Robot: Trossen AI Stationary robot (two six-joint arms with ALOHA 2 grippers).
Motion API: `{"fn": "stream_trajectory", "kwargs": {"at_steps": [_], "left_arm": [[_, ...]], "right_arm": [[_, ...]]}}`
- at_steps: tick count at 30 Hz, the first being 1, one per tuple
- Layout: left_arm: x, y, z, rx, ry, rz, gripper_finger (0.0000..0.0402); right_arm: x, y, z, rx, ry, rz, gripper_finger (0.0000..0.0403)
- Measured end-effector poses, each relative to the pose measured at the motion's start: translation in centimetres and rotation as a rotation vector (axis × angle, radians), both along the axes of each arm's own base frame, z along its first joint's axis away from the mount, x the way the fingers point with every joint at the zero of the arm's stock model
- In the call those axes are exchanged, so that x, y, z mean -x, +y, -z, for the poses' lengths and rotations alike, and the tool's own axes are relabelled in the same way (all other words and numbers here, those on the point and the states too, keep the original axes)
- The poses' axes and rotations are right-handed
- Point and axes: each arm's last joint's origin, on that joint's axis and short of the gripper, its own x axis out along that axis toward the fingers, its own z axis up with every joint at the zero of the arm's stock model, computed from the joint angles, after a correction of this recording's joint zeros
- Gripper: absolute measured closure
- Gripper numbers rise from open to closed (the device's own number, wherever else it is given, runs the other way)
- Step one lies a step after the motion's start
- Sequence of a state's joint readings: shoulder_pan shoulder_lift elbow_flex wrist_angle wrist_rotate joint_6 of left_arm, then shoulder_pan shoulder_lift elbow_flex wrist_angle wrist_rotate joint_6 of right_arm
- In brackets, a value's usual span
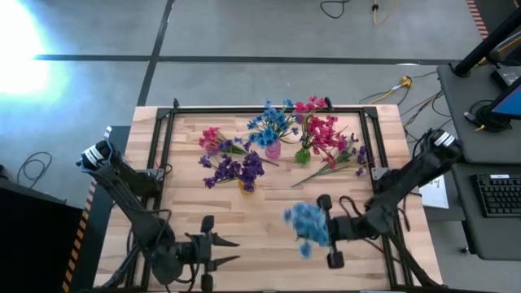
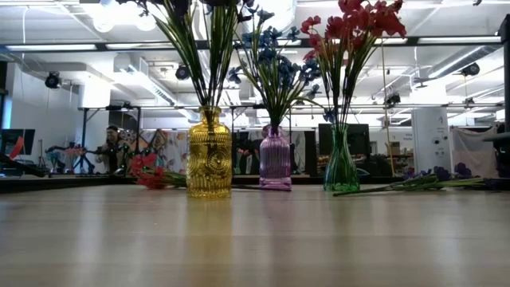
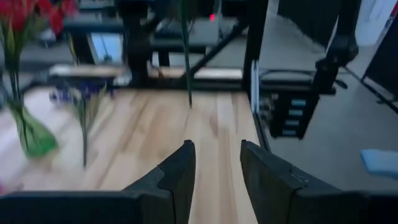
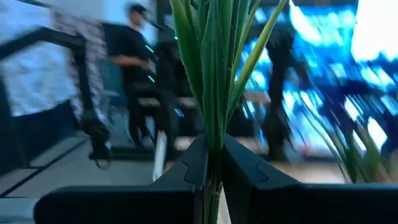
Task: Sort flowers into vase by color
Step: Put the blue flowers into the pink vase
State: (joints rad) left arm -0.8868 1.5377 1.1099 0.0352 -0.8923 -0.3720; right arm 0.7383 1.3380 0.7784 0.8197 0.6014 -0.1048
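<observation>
The flowers [image 1: 269,134] stand and lie toward the far edge of the wooden desk [image 1: 269,220]. Three glass vases sit in a loose row there: a yellow vase [image 2: 209,155] with purple blooms, a purple vase [image 2: 275,159] with blue blooms, and a green vase [image 2: 341,163] with red-pink blooms. In the high view the yellow vase stands nearer the desk's middle than the other two. Loose red-pink sprigs [image 1: 213,140] lie on the desk just beside the yellow vase, on the side toward the left edge. More loose stems with purple blooms [image 1: 346,159] lie near the green vase, toward the right edge.

The right gripper [image 1: 328,230] hangs above the near right part of the desk. Its fingers [image 4: 245,165] are clamped on the green stems of a blue sprig bunch [image 1: 309,224], whose blooms spread out toward the desk's middle. In the right wrist view the stems rise straight up between the two fingers.

The left gripper [image 1: 224,252] moves over the near part of the desk, left of centre. Its fingers [image 3: 180,171] stand slightly apart with nothing between them.

Beyond the desk, in the low view, a person [image 2: 111,147] is seen in the room behind.
</observation>
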Motion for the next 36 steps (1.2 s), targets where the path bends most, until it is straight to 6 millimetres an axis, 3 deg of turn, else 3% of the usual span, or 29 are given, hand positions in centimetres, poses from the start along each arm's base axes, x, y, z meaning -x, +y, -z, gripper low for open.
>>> {"fn": "stream_trajectory", "kwargs": {"at_steps": [4,11,20,27,32,36], "left_arm": [[-1.3,0.0,0.2,-0.050,-0.041,-0.004,0.0278],[-3.3,0.4,1.7,-0.073,-0.036,-0.051,0.0241],[-5.2,0.0,4.2,-0.103,-0.005,-0.014,0.0219],[-5.2,-0.1,3.9,-0.073,-0.032,-0.015,0.0219],[-5.2,-0.1,3.8,-0.069,-0.039,-0.015,0.0240],[-5.0,-0.3,3.8,-0.068,-0.037,-0.007,0.0296]], "right_arm": [[-1.8,0.6,1.1,0.042,-0.120,-0.029,0.0380],[-5.4,1.1,3.5,0.096,-0.103,-0.039,0.0380],[-9.2,2.2,2.8,0.135,-0.147,-0.047,0.0380],[-10.7,3.3,2.7,0.183,-0.152,-0.064,0.0380],[-12.0,4.1,3.2,0.245,-0.164,-0.045,0.0380],[-12.4,4.4,3.2,0.279,-0.148,-0.038,0.0380]]}}
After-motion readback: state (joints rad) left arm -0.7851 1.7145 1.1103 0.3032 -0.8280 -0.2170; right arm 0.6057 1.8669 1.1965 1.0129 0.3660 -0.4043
